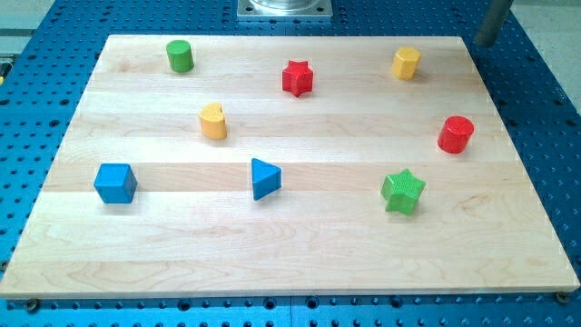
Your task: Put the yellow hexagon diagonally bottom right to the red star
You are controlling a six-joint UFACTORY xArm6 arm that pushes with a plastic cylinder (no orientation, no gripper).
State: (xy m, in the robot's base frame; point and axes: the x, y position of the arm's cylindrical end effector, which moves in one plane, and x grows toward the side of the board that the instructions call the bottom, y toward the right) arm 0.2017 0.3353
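The rod's tip [482,43] hangs off the surface [300,245] at the view's top right corner, touching no block; there is no hand. Nearest, the yellow hexagon [406,63] sits well right of the red star [297,78], bare wood between. A red cylinder [456,134] stands below.

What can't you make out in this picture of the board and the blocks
- My tip: the rod enters at the view's top right corner, its upper part cut off by the frame; whether its end touches the board is unclear.
- Metal mount at the view's top: cut off by the edge.
- Yellow hexagon: too small to count its sides.
- Yellow block left of the red star: exact shape unclear.
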